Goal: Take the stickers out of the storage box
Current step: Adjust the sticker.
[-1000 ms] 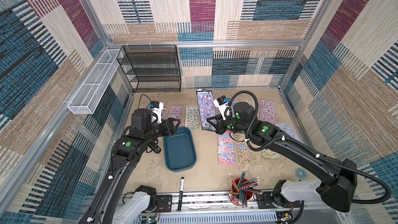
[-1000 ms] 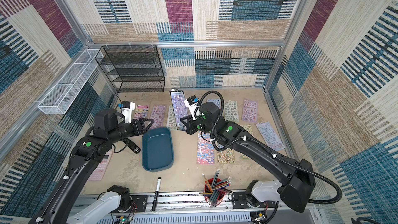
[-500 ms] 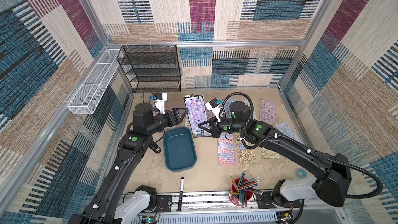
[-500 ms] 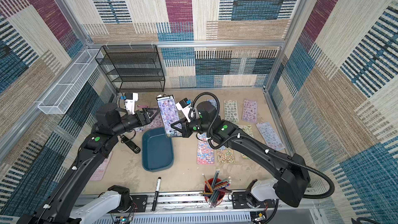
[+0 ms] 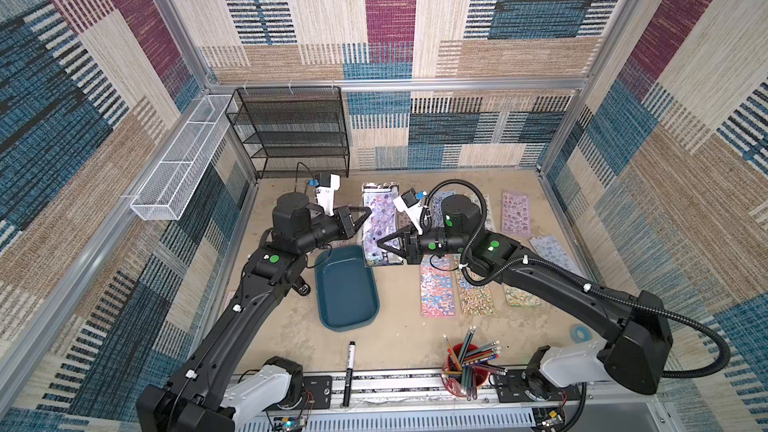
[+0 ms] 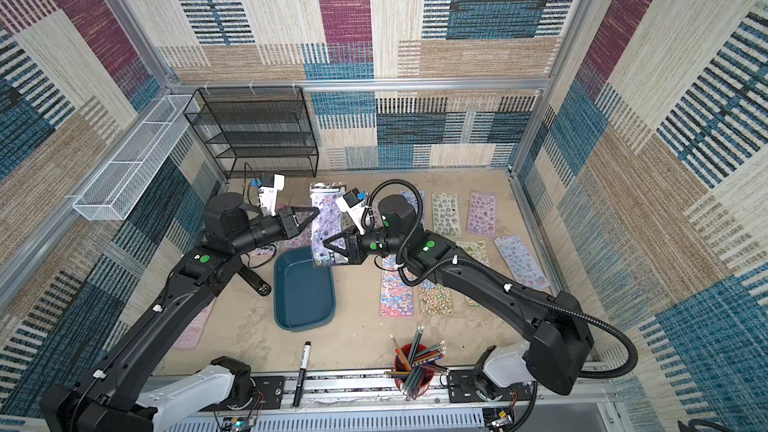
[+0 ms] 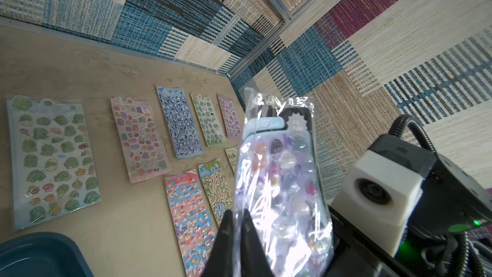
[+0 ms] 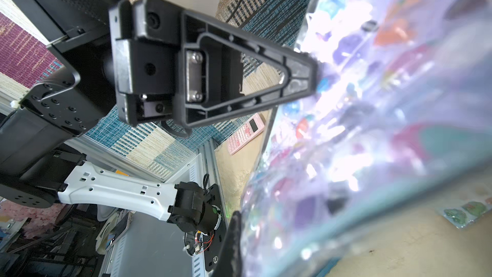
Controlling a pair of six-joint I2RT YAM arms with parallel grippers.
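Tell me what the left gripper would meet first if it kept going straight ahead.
The lilac sticker sheet that the left gripper is shut on; behind it, probably the right arm's wrist camera, though depth is unclear.

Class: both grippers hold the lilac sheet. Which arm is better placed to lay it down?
Probably left: the left gripper grips the sheet like the right gripper, but bare table lies beside the storage box on its side; laid sheets crowd the right's.
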